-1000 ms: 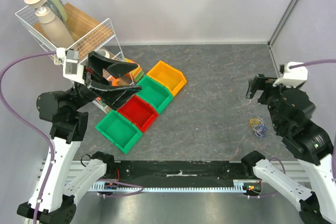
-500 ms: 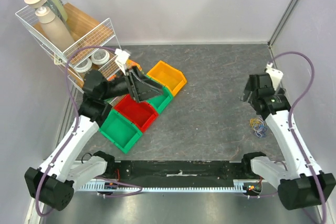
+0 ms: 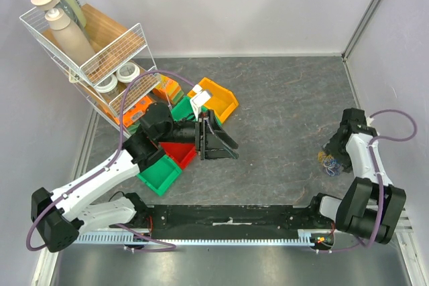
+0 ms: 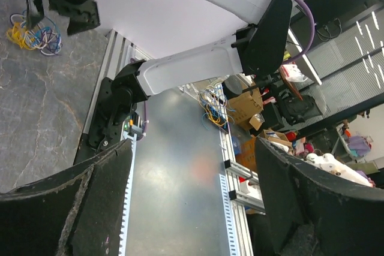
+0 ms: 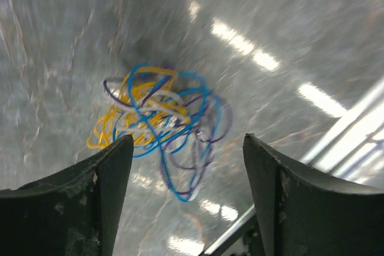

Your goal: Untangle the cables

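– Cables (image 3: 328,162) on the top cam, where?
– Far right of the worktop (image 3: 281,98), a small yellow/blue tangle lying flat. Just up-right of it in frame is the right end effector (image 3: 333,151); can't tell contact from here.
– And the other arm?
– Stretched across the middle. The left end effector (image 3: 224,149) is spread wide w/ nothing in it, just beside the red bin (image 3: 177,153). Green bins (image 3: 159,172) and an orange bin (image 3: 218,97) sit in the same diagonal row. All well apart from the cables.
– Left wrist cam?
– Own fingers of the left end effector (image 4: 192,148) are apart, gap empty. Top-left corner shows the cables (image 4: 33,31) on the worktop (image 4: 36,118), w/ the right end effector (image 4: 57,13) over them, fingers parted.
– Right wrist cam?
– Blurry. The right end effector (image 5: 187,148) is released, both fingers wide. The cables (image 5: 159,121) lie on the worktop (image 5: 60,40) between the fingers in frame, not gripped. Yellow, blue, purple & white strands, looped together.
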Robot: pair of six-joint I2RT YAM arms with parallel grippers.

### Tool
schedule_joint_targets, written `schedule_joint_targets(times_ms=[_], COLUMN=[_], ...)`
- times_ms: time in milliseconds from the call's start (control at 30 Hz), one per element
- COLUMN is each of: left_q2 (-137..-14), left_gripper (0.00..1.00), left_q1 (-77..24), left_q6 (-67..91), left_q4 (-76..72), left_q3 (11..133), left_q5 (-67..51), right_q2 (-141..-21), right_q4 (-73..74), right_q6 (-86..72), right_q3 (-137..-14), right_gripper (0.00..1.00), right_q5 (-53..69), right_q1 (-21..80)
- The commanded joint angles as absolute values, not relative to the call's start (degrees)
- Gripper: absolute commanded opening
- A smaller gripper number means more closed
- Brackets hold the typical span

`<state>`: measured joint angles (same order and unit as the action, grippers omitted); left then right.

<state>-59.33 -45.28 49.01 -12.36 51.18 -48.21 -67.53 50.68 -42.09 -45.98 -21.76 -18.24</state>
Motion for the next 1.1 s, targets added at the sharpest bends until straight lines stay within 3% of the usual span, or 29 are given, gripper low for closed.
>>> schedule_joint_targets(times_ms=[0,200,233,300,467,600,633,667,733,867,1000,1067], left_q2=[-58.8,-58.4,-58.4,-58.4,-58.6,-58.5,-58.3,-58.0,-57.4,-55.4,-52.8,-52.0], left_gripper=[0.88,0.88,0.88,0.87,0.85,0.84,0.84,0.84,0.84,0.84,0.84,0.84], left_q1=[-46.4,-46.8,-46.8,-46.8,-47.1,-47.8,-47.9,-48.0,-48.2,-48.3,-48.3,-48.4], left_q6=[46.2,44.3,43.9,42.8,43.1,43.9,44.1,44.4,44.7,44.9,44.2,44.2], left_q4=[-12.6,-9.2,-8.3,-6.4,-4.9,-5.4,-5.4,-5.4,-5.4,-4.3,-2.1,-1.6], left_q3=[50.4,49.8,49.7,49.5,48.3,47.5,47.4,47.1,46.9,46.5,45.8,45.3], left_q5=[-45.9,-44.3,-43.8,-42.1,-40.3,-40.0,-39.7,-39.6,-39.5,-39.5,-38.4,-38.1], right_q2=[-67.6,-55.6,-54.9,-54.8,-56.2,-54.6,-53.5,-52.7,-52.5,-59.4,-65.5,-67.8], right_q4=[44.1,33.1,32.0,31.2,30.3,30.2,32.1,33.9,37.6,43.4,40.7,38.3], right_q6=[-38.6,-34.1,-33.3,-32.3,-30.6,-33.6,-34.5,-35.3,-36.2,-40.5,-40.2,-39.3], right_q3=[-40.0,-34.5,-34.5,-35.4,-37.8,-38.1,-38.8,-39.6,-41.5,-45.4,-43.9,-42.2], right_gripper=[0.78,0.50,0.40,0.00,0.00,0.00,0.10,0.32,0.98,0.98,0.98,0.89], right_q5=[-1.6,16.6,19.2,21.2,20.6,15.9,9.8,0.4,-12.1,-24.6,-22.2,-19.1], right_q1=[-18.5,-15.1,-13.6,-9.1,7.7,13.2,13.1,13.0,12.9,7.9,0.4,-1.2])
